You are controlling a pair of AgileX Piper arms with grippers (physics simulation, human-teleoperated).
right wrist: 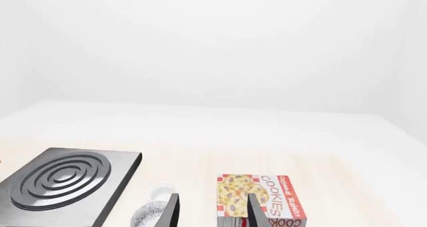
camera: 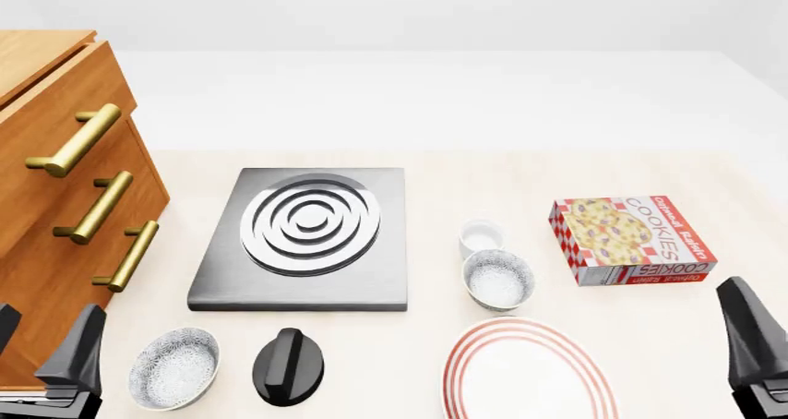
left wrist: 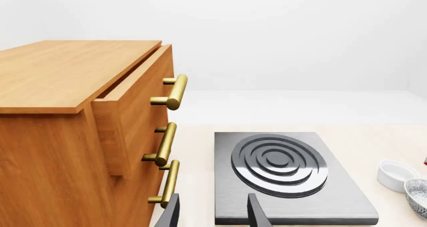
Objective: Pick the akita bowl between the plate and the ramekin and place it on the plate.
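Table [camera: 518, 174] is pale wood under white walls; both grippers' jaws stand apart.

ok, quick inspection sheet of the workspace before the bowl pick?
Surface: light wood table, dry, no spills.
Job's things: target bowl upright between ramekin and plate; plate bare.
Clutter: second bowl, black knob, burner plate, cookie box, wooden drawer cabinet with top drawer ajar.
Grippers: left gripper and right gripper open, holding nothing, away from the bowls.
Cables: nothing seen.
Surroundings: plain white backdrop, nothing seen.
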